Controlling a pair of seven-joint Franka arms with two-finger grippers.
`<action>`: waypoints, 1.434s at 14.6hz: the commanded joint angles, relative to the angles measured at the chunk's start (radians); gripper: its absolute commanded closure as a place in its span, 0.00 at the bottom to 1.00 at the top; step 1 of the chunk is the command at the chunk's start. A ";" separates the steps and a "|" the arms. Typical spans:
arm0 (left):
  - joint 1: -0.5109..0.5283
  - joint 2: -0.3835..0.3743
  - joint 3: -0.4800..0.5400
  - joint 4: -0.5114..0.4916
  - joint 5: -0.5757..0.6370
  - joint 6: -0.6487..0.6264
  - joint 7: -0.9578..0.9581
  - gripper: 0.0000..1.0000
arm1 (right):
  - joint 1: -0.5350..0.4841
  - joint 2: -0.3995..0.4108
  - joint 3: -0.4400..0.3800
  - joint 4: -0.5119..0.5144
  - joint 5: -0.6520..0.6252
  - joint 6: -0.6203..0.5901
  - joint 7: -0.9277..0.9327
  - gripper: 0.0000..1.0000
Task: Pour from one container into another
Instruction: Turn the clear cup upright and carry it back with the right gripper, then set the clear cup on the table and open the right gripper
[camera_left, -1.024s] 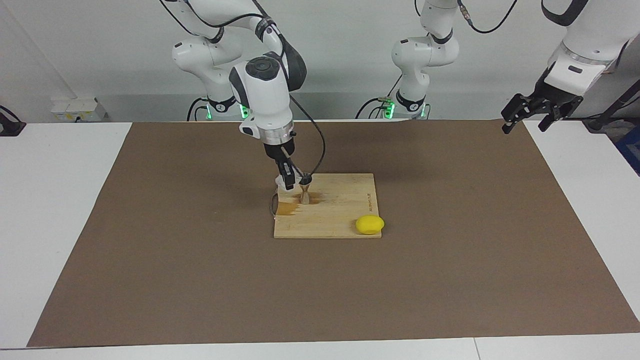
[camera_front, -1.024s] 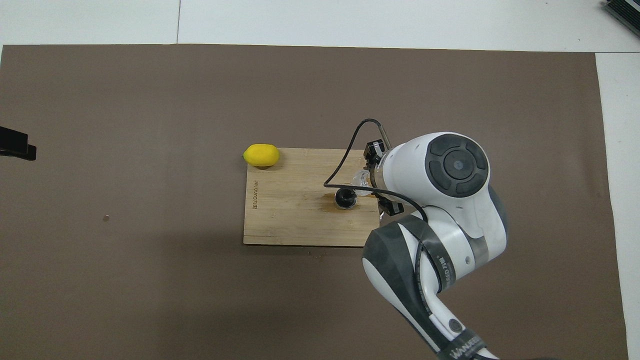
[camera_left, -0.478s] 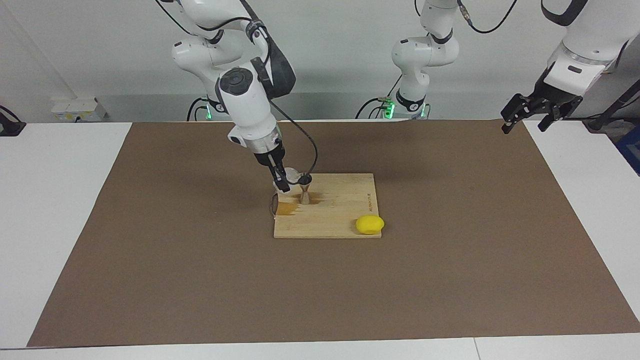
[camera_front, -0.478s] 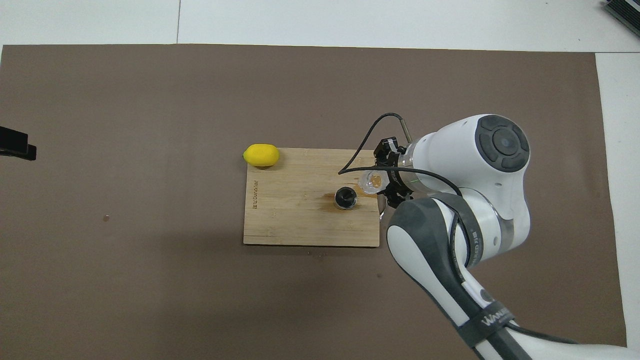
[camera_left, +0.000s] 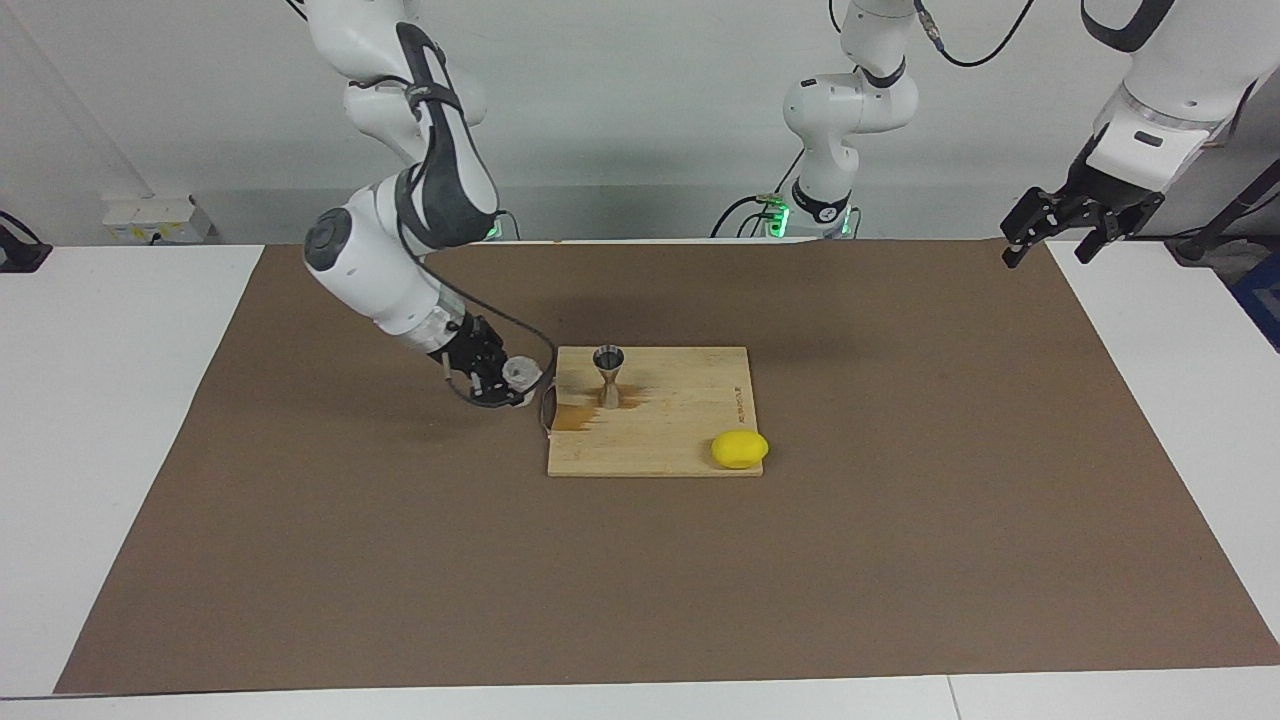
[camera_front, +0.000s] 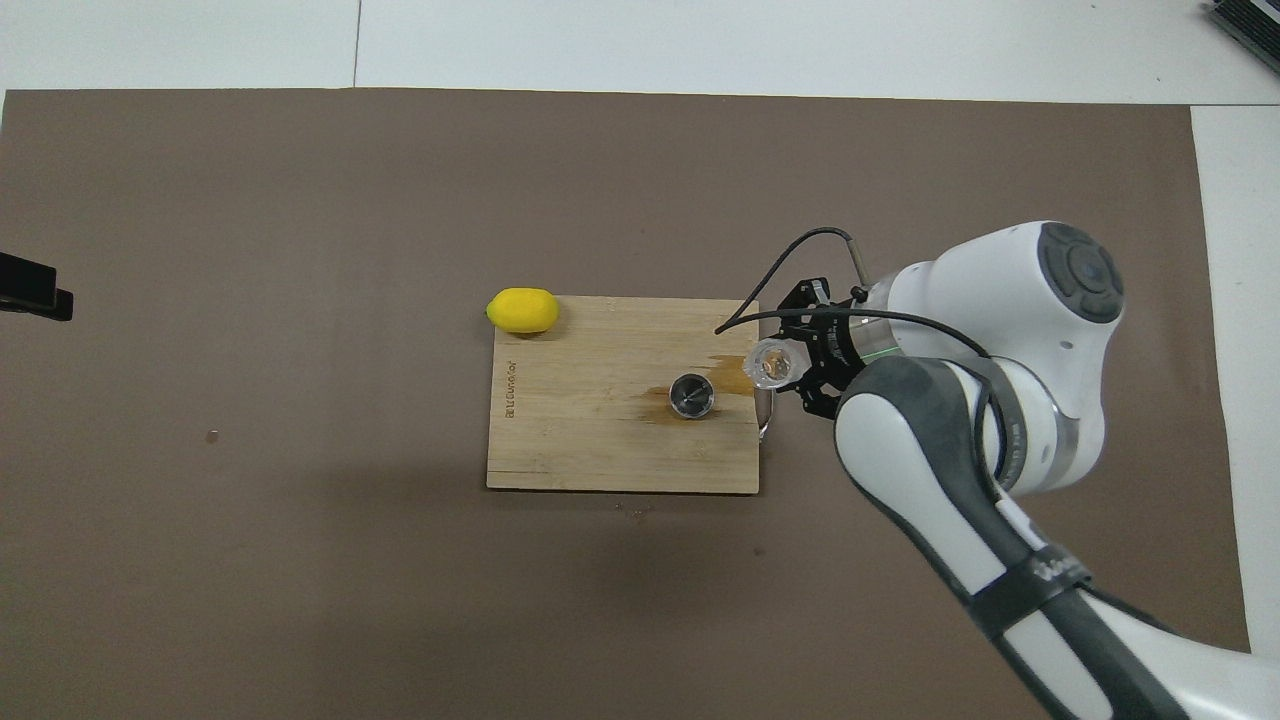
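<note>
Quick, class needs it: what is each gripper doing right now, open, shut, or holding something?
Right gripper: shut on the clear cup, beside the cutting board.
Left gripper: open, holding nothing, waiting at its own end of the table.

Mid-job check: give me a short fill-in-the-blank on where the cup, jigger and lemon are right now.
The right tool holds the clear ____.
The silver jigger stands upright on the wooden ____.
The yellow ____ lies at the board's corner toward the left arm's end.
The left tool waits, holding ____.

Missing words: cup; board; lemon; nothing

Tilted clear cup (camera_left: 519, 373); upright jigger (camera_left: 608, 374)
</note>
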 joint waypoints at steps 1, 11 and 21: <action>-0.015 -0.002 0.006 0.007 0.015 -0.003 -0.016 0.00 | -0.094 0.038 0.013 0.000 0.092 -0.012 -0.076 1.00; -0.015 -0.002 0.006 0.005 0.015 -0.003 -0.019 0.00 | -0.317 0.121 0.013 0.024 0.120 -0.090 -0.256 1.00; -0.015 -0.002 0.006 0.005 0.015 -0.003 -0.019 0.00 | -0.446 0.161 0.007 0.013 0.120 -0.124 -0.391 0.70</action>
